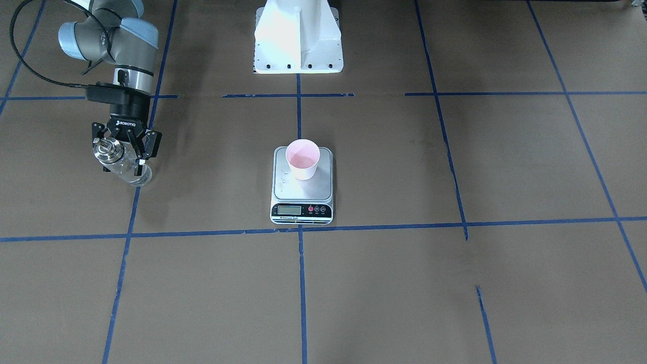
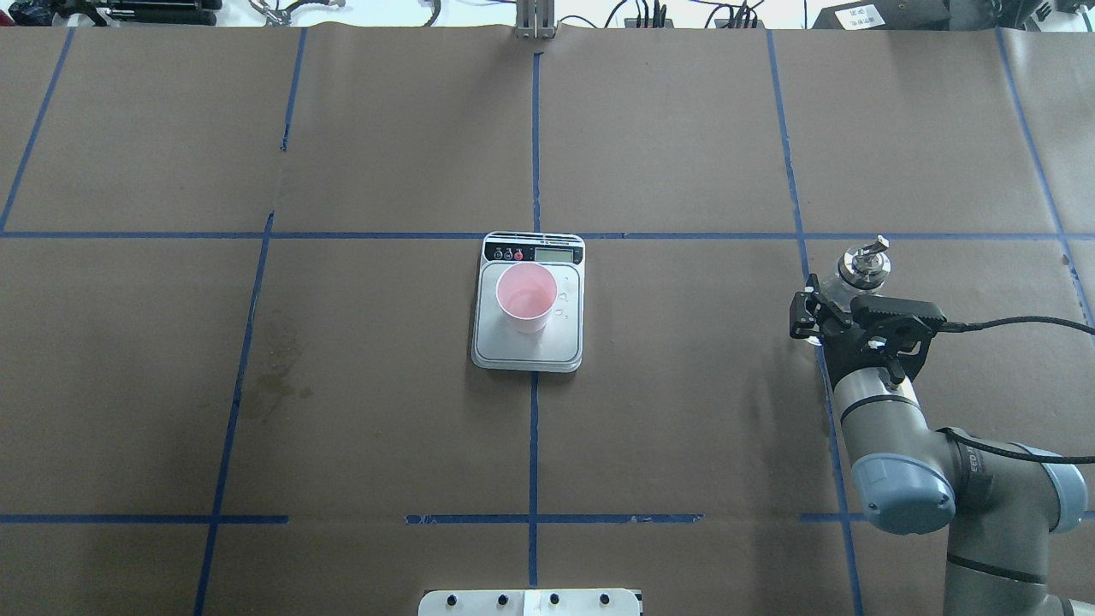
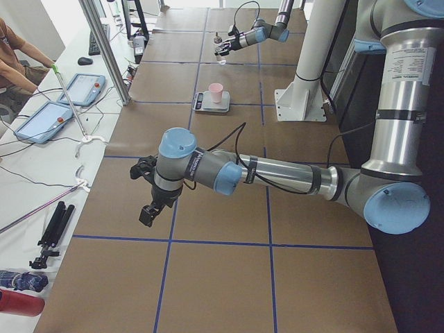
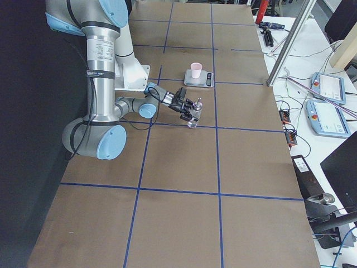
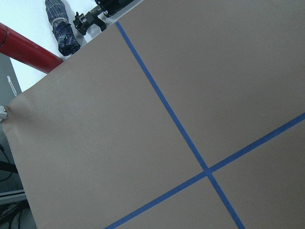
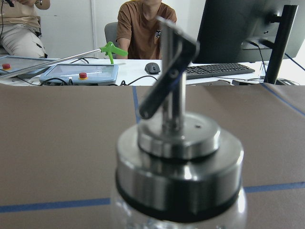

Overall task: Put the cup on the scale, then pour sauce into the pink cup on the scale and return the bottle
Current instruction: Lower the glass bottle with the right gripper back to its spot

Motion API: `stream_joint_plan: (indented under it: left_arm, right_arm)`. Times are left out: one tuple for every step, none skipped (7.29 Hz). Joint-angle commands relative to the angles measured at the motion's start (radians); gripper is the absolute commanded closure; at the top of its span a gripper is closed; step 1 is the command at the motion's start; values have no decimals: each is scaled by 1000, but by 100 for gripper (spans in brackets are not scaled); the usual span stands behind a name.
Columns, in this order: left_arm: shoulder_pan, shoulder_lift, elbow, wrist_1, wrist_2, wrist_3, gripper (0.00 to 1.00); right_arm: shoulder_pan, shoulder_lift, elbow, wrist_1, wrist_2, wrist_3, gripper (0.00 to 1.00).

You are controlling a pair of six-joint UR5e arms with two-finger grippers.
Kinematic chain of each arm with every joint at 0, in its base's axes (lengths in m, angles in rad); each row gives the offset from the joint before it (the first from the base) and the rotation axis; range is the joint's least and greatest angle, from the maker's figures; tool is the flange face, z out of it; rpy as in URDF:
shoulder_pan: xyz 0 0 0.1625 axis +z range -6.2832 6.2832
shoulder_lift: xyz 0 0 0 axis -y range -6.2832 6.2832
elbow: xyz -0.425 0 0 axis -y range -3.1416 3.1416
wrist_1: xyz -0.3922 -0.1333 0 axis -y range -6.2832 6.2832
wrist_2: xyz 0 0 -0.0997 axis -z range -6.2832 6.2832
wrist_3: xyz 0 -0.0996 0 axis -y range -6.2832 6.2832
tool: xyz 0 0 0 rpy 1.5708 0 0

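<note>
The pink cup [image 1: 302,159] stands upright on the steel scale [image 1: 303,194], toward its back half; both also show in the overhead view, cup [image 2: 524,295] and scale [image 2: 526,351]. Small clear droplets lie on the platform beside the cup. My right gripper [image 1: 123,159] is opening around the clear glass bottle [image 1: 108,150], upright far to my right of the scale, its base at or just above the table. The metal spout fills the right wrist view [image 6: 178,167]. My left gripper [image 3: 147,215] hovers over bare paper; it is open.
The white robot pedestal [image 1: 298,40] stands behind the scale. Blue tape lines grid the brown paper. A faint stain [image 2: 278,376] marks the paper left of the scale. Operators, teach pendants [image 3: 83,89] and a metal post [image 3: 104,48] line the far table edge.
</note>
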Motion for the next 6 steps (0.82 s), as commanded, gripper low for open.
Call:
stream_joint_plan:
  left_arm:
    - [-4, 3, -3, 0, 0, 0, 0]
    - [-4, 5, -3, 0, 0, 0, 0]
    - [-4, 5, -4, 0, 0, 0, 0]
    - [-4, 5, -4, 0, 0, 0, 0]
    - [-4, 5, -4, 0, 0, 0, 0]
    - [-4, 5, -6, 0, 0, 0, 0]
  right_arm:
    - [0, 0, 0, -1, -1, 7, 0]
    - [0, 0, 1, -1, -1, 7, 0]
    - [0, -1, 3, -1, -1, 5, 0]
    - [0, -2, 9, -1, -1, 5, 0]
    - [-2, -3, 12, -1, -1, 7, 0]
    - [-6, -3, 12, -1, -1, 7, 0]
